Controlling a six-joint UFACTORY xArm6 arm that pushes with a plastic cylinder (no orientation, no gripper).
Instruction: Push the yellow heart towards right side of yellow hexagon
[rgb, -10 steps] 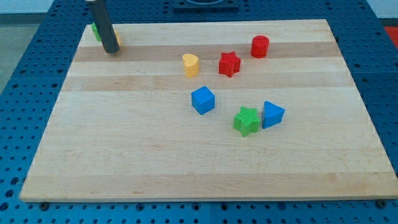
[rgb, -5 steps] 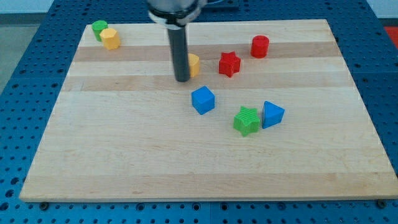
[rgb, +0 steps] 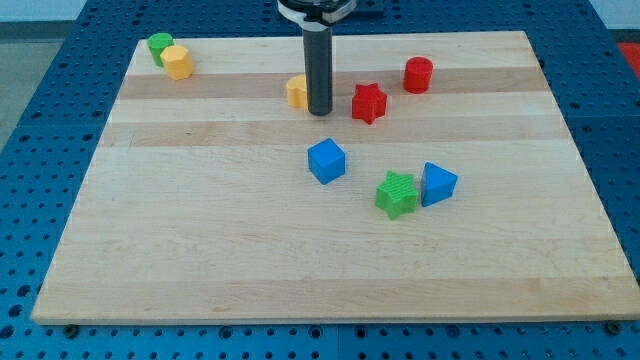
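Note:
The yellow heart lies in the upper middle of the board, partly hidden behind my rod. My tip touches the board right against the heart's right side. The yellow hexagon sits near the board's top left corner, far to the left of the heart, with a green cylinder touching its upper left.
A red star is just right of my tip. A red cylinder is further right. A blue cube lies below the tip. A green star and a blue triangular block sit lower right.
My tip went from the hexagon at top left to the heart's left side, then round to its right side. The heart has shifted a little to the left and up.

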